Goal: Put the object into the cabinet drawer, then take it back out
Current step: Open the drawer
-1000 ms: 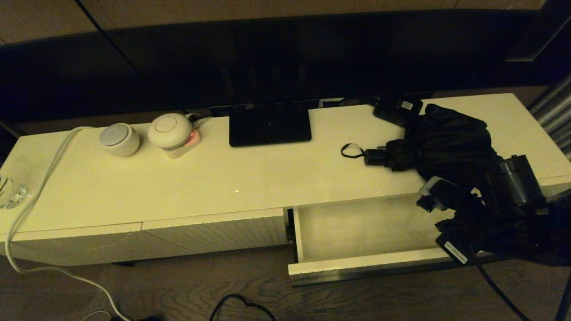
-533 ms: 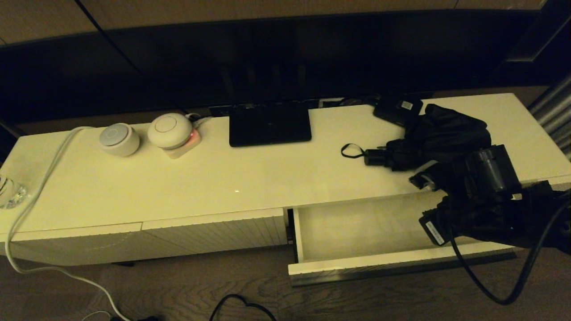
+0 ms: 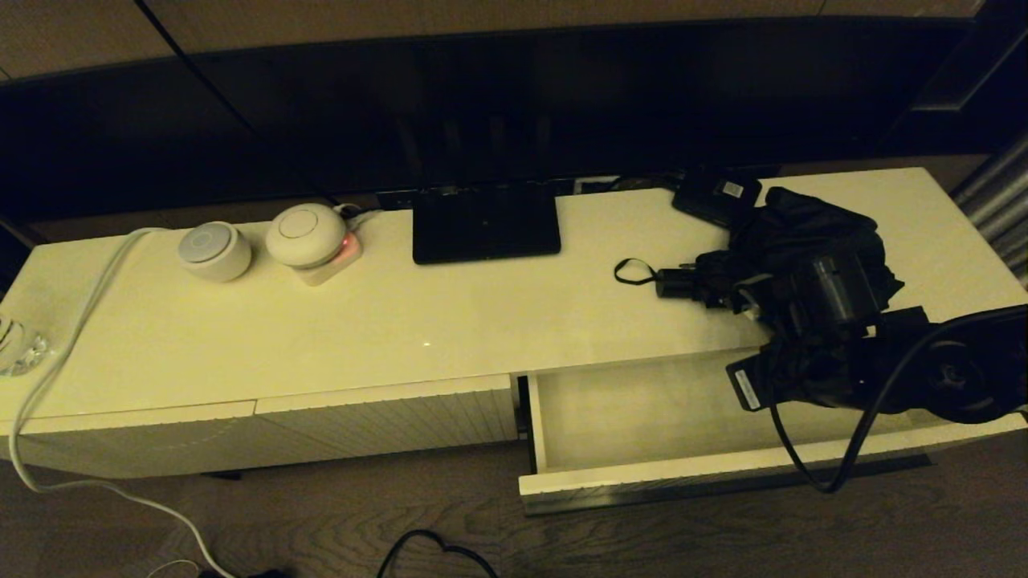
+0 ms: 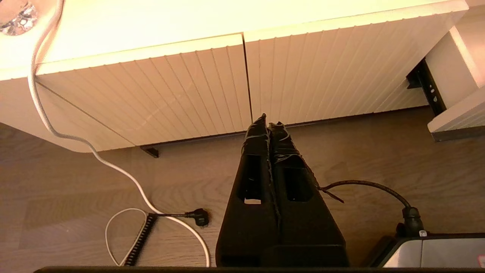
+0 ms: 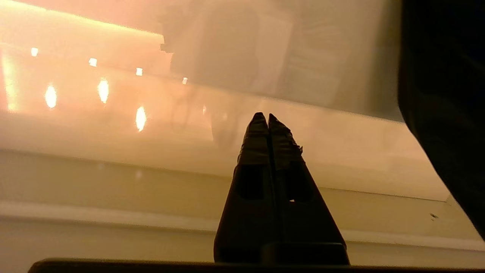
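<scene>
I see the black folding umbrella (image 3: 791, 241), fabric bunched, lying on the cabinet top, handle and loop pointing left. Below it, the shallow cream-white drawer (image 3: 642, 474) stands pulled open.

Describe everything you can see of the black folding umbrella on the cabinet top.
The umbrella is black and folded, lying on its side on the cream cabinet top behind the open drawer. Its loose fabric bunches up at the right; a short handle with a thin wrist loop points left. The right arm partly hides it, so contact cannot be told.
</scene>
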Controlling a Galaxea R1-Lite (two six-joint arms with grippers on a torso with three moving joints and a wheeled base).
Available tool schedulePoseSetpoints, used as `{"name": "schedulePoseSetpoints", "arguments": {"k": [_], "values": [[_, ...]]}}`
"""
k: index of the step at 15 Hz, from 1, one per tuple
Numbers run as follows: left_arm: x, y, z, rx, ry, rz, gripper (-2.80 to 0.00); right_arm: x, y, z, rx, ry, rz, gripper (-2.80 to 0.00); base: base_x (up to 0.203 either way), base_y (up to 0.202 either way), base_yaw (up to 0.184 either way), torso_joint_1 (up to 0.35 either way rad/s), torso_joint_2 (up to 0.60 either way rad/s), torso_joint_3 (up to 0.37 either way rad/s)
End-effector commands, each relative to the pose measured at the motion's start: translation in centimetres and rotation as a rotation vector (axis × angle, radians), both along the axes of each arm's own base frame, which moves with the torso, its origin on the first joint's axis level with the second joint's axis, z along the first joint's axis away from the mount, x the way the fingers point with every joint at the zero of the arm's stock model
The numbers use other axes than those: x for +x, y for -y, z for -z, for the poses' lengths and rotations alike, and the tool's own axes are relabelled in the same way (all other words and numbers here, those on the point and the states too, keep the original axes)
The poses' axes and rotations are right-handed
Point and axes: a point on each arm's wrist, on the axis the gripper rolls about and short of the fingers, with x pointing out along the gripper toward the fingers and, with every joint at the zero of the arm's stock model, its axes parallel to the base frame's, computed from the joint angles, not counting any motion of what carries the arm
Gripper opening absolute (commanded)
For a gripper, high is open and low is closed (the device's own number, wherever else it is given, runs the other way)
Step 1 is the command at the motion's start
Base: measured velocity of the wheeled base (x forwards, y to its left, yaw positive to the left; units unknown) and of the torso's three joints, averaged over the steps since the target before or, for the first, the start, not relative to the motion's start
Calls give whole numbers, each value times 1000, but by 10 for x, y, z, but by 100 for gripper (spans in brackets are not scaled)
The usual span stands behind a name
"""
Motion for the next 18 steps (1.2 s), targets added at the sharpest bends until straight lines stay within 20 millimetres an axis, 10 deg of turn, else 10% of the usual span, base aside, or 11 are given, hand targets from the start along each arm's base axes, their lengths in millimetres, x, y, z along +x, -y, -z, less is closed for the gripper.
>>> {"name": "schedulePoseSetpoints", "arguments": {"k": [1,18], "values": [[0,0,1,0,-3,0,-280,10,-1,6,0,-7,8,-280,0,0,0,0,0,0],[0,0,1,0,-3,0,-280,1,7,38,52,-141,87,-280,0,0,0,0,0,0]]}}
